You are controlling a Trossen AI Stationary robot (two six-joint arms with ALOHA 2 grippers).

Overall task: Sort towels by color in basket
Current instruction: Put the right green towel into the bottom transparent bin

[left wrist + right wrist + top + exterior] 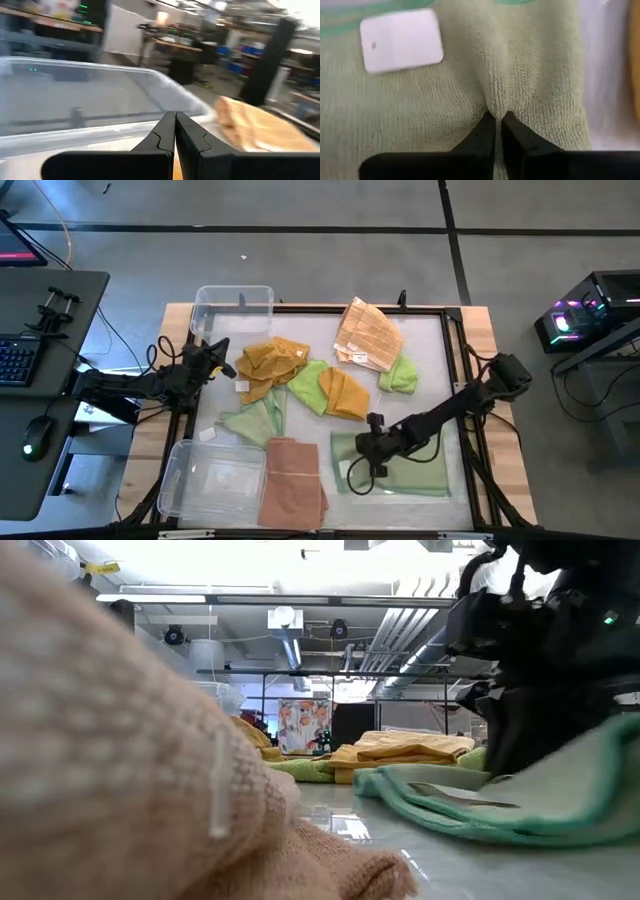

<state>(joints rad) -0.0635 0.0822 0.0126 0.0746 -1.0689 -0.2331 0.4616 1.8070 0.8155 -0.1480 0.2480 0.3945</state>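
Table, seen from above, carrying loose towels and 2 clear bins. Near bin: beside it lies the pink towel, set apart by color. Far bin: my left pincer is moving just short of it, fingers pressed together on nothing. Flat green towel, beyond the pink towel from the near bin: my right pincer pinches a fold of its pile near the white tag, probably to lift it. Yellow towels sit mid-table, unsorted.
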